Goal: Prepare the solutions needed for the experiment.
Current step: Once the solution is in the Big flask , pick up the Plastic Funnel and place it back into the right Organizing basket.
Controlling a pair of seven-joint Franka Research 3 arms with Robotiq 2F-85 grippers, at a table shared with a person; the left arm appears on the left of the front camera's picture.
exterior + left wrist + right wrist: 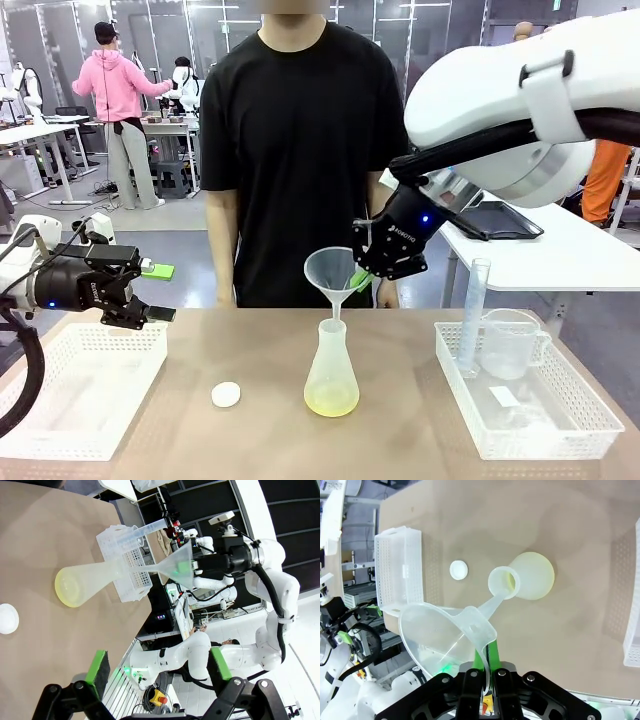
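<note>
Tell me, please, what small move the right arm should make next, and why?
Probably ease the funnel up and away from the flask: the right gripper grips its rim, and its stem tip hangs right at the mouth of the conical flask, apparently unseated.

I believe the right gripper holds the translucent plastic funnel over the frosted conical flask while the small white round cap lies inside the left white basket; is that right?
Not quite: in the front view the small white round cap lies on the brown table, between the left white basket and the frosted conical flask. The right gripper does hold the translucent plastic funnel.
</note>
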